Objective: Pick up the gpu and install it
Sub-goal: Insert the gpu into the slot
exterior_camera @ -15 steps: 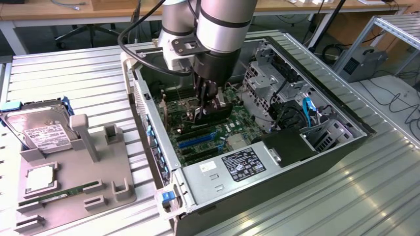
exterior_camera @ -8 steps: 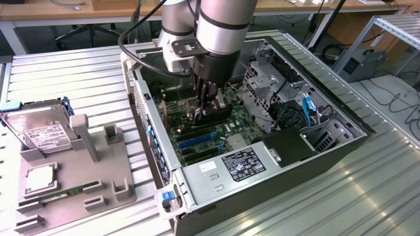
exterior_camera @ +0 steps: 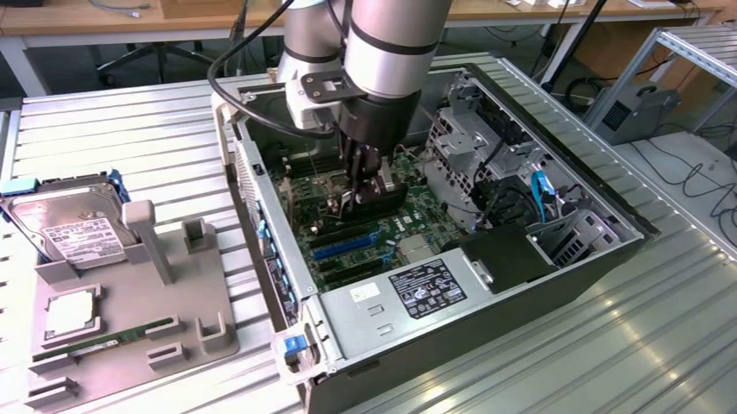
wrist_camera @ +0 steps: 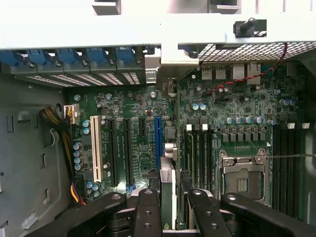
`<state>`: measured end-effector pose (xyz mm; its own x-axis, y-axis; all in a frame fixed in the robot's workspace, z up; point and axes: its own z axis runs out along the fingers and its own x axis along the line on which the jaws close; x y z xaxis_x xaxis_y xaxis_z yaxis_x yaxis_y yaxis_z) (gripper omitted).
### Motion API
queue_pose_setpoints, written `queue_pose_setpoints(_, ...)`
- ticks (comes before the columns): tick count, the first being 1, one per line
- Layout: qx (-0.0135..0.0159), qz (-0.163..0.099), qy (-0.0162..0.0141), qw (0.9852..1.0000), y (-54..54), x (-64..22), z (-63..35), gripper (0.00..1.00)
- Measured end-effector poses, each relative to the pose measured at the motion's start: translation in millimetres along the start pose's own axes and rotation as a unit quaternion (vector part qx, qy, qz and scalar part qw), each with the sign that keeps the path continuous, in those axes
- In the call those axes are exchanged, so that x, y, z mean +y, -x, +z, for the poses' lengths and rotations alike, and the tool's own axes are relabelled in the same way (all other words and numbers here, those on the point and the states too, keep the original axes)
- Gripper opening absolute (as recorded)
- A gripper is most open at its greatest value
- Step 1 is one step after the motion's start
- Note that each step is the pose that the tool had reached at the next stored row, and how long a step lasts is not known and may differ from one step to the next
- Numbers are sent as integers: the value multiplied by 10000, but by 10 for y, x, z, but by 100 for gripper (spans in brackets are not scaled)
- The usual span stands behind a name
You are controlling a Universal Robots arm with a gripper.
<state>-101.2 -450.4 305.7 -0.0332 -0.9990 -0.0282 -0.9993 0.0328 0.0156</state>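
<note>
An open grey metal computer case lies on its side on a ribbed silver metal table. Inside it sits a green motherboard with black expansion slots, one white slot, one blue slot and a silver processor socket. A silver-grey power supply with a black label fills the case's near end. At the exterior view's left stands a grey plastic holder tray, and on it a silver hard drive with a white label, a square silver processor chip and a narrow green memory stick (lying flat, near the tray's front edge).
</note>
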Motion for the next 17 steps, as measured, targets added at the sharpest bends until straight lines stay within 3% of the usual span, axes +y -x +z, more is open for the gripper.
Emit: queue_pose_setpoints(17, 0, 0, 0, 10000, -1, -1, 52, 26)
